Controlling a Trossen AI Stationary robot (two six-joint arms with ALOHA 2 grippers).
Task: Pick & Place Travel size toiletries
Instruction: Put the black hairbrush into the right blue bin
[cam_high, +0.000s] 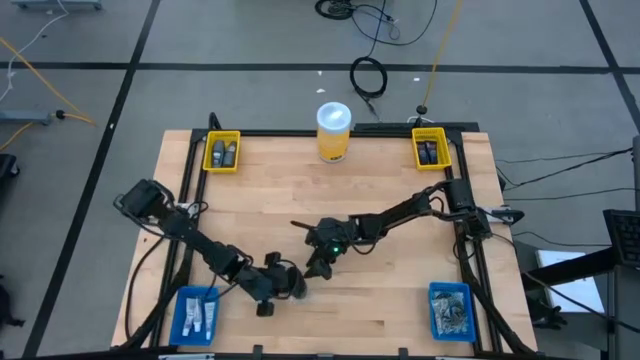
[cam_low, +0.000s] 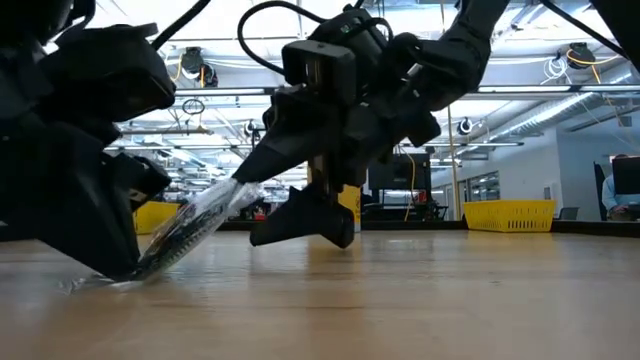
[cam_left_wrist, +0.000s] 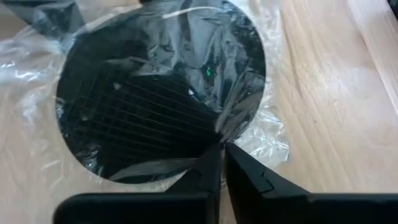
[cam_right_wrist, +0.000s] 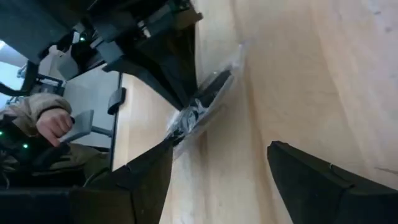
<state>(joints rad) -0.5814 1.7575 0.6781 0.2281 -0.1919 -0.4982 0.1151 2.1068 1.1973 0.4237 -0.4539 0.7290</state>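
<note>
The left gripper (cam_high: 292, 283) has its fingers pressed together on the rim of a grey mesh disc (cam_left_wrist: 149, 118) sealed in a clear plastic wrapper (cam_left_wrist: 264, 140). In the left wrist view the two dark fingertips (cam_left_wrist: 214, 163) meet at the disc's edge, with crinkled film bunched between them. In the low view the disc (cam_low: 195, 225) tilts up from the table (cam_high: 380, 300), its lower edge at the wood beside this gripper and its upper edge rising toward the other arm.

The disc looks thin, light and flexible, more a flat pad than a rigid plate, so it should lift with little effort. The glossy wrapper is probably slippery and may slide or tear away from the disc if only the film is caught. A hold that takes the disc's rim itself along with the film seems safest; the loose film margin alone looks unreliable.

Just beyond the raised edge, the right gripper (cam_high: 322, 262) hangs with its fingers spread wide, one on each side of the disc in the right wrist view (cam_right_wrist: 199, 115), touching nothing that I can make out. It crowds the space directly ahead of the left gripper and could be struck on a lift.

Farther off, a blue bin (cam_high: 195, 313) sits to the left of the left gripper, another blue bin (cam_high: 451, 310) beyond the right gripper, and two yellow bins (cam_high: 222, 152) (cam_high: 431, 148) and a yellow jar (cam_high: 334, 131) stand at the table's far edge, well apart.
</note>
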